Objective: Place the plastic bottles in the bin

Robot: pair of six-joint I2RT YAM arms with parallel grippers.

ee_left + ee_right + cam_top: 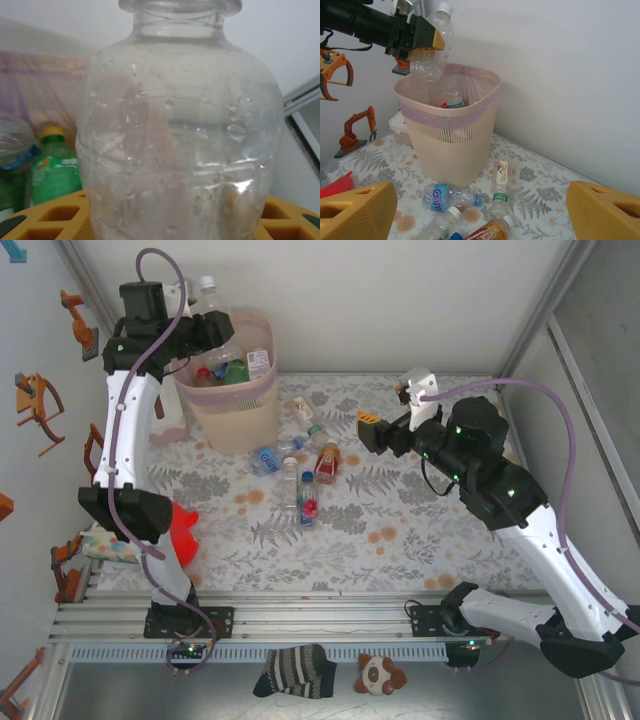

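The left pincer (pixel 422 37) is clamped on a clear bottle (pixel 432 47) with a white cap, holding it in the air over the bin (pixel 235 420), which stands near the far left corner of the counter (pixel 400 510). The bottle's long axis runs close to upright, cap uppermost and leaning a little to the right, with its base pointing down into the pink-lined mouth. From the right wrist the base hangs just above the rim on the bin's left side. From above it sits over about the middle of the opening. The release seems to turn on that: the base looks inside the rim line, with some margin on the left. A green bottle (pixel 55 170) and others already lie inside.

The right pincer (pixel 372 430) hovers with its jaws spread wide and nothing between them. It faces the bin from the right side of the counter. The loose bottles (pixel 290 472) lie scattered mid-counter, between it and the bin's foot, so the right arm is the nearer one for those.
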